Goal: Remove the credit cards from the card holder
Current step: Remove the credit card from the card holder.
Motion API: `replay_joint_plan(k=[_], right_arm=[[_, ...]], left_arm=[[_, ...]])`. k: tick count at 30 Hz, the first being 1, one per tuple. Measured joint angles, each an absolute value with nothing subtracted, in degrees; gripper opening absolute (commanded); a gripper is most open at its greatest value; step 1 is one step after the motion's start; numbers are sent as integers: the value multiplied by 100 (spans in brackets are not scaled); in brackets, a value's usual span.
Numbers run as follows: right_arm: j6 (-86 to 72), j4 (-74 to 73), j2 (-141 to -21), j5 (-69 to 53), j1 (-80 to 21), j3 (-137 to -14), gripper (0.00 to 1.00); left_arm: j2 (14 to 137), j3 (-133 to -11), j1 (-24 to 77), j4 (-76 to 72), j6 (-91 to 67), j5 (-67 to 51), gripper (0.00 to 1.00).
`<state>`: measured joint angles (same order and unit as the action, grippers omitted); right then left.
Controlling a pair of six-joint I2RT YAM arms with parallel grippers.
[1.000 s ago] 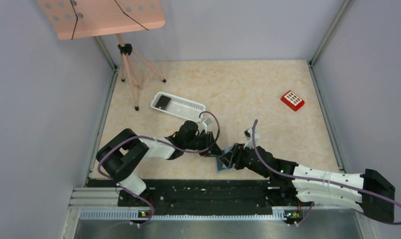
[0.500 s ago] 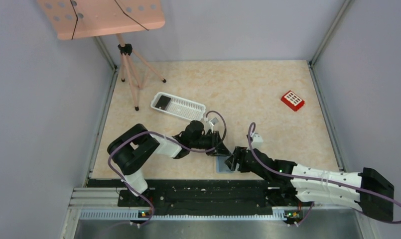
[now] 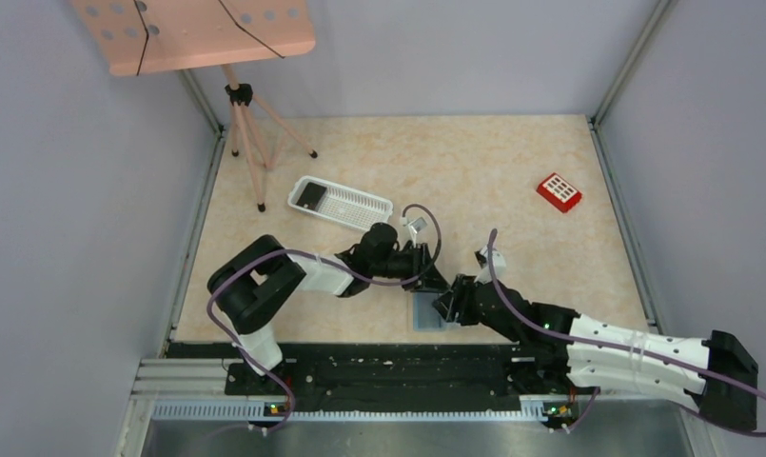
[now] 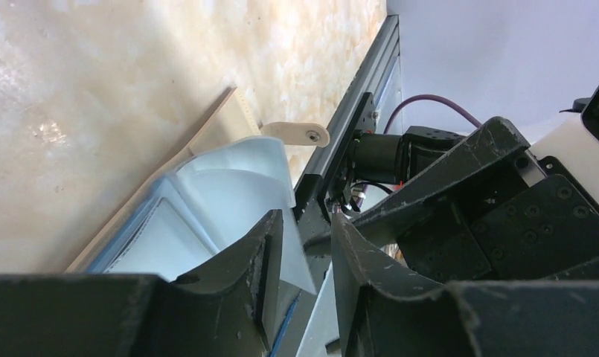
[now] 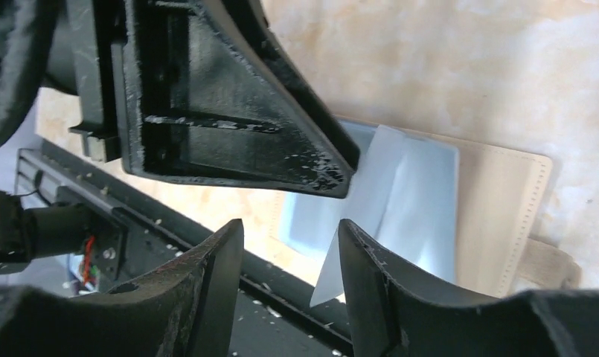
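The card holder [image 3: 422, 316], flat with a stitched tan edge and pale blue lining, is laid open on the marbled beige counter [image 3: 474, 181] by its near rim. A thin pale flap is raised between the left fingers [image 4: 263, 253]; whether it is pinched cannot be told. The right fingers [image 5: 207, 290] are held apart, released, beside the flap's corner. A white slotted basket [image 3: 345, 202] is seen farther back.

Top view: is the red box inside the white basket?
No, the red box sits on the table at the far right, well apart from the white basket.
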<state>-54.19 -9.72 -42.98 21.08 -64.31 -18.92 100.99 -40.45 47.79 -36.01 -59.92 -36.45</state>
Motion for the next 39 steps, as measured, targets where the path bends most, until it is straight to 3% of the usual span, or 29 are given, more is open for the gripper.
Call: replay_joint_plan(k=[10,14,20,28,39], right_arm=[[-5253,-239,-4348,1632,-6488,-2104,57],[-5251,86,-4917,1608,-6554,-2296,59],[-5349,-215,-5968,1855,-6600,-2630,70],[-5463,-1035,-6772,2331,-6602,-2928,70],[-5568,-1651,-7946,2882,-6818,-3621,68]], left_arm=[[9238,-4550,4683,-2091,-5100,-3286,46],[8877,-4615,4525,-1586,-4786,-3142,47],[8361,-4591,3881,-825,-4486,-2886,47],[7422,-4364,3514,285,-3964,-2209,47],[6667,-3454,3511,604,-3905,-1942,47]])
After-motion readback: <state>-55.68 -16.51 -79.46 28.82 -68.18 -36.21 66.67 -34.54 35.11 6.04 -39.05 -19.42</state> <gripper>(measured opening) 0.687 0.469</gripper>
